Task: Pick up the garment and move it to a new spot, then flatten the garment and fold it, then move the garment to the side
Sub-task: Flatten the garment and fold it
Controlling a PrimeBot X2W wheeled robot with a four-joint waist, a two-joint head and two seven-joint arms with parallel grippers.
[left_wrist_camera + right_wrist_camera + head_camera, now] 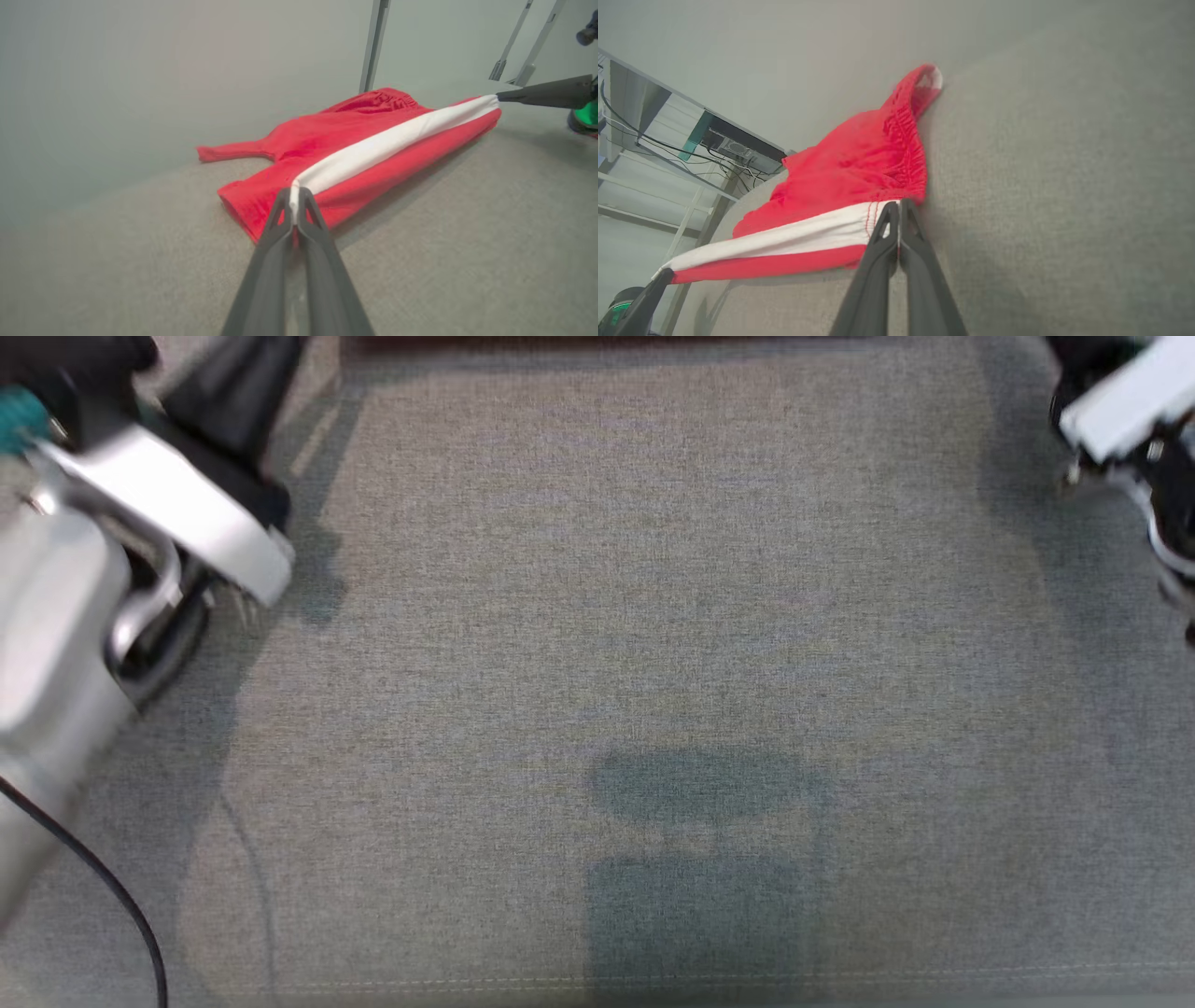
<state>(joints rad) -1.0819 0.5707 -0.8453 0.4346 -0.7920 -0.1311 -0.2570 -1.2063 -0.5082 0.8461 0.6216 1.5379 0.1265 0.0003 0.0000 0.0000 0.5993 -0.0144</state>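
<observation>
Close to us, our left gripper (295,198) is squeezed tight on the bottom end of the white stripe (387,140) on the red shorts (327,135). Our right gripper (899,207) is squeezed tight too. It pinches the other end of the stripe, right by the stretchy waistband (906,144).

The stripe is pulled straight between our two grippers. That edge looks lifted a little. The rest of the shorts lies on the grey cloth top (653,616), near a plain wall. Farther off, one red bit sticks out to the side.

We think we are in the middle of the job. The shorts are grabbed. Making them flat, folding them neatly and putting them to the side look not done yet.
</observation>
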